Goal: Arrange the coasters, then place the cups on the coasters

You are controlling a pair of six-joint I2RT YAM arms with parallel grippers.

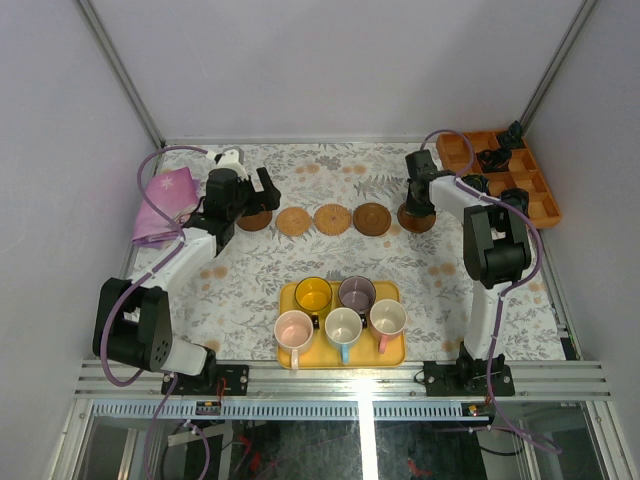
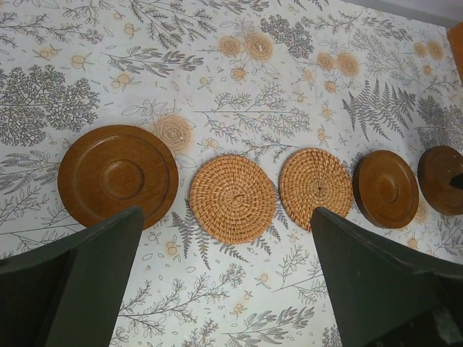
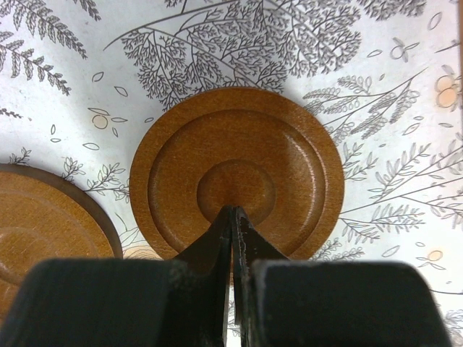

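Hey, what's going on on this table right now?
Coasters are being laid out for cups. All five coasters lie in a row beyond the yellow tray. The left pincer hangs open above the row's left end. The right pincer is shut, its tips over the middle of the rightmost coaster. The five cups sit on the tray, none on a coaster yet.

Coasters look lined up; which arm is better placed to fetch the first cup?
Left, probably: left gripper is open and free above the coasters; right gripper is shut, tips at the end coaster. The cups sit roughly between both.
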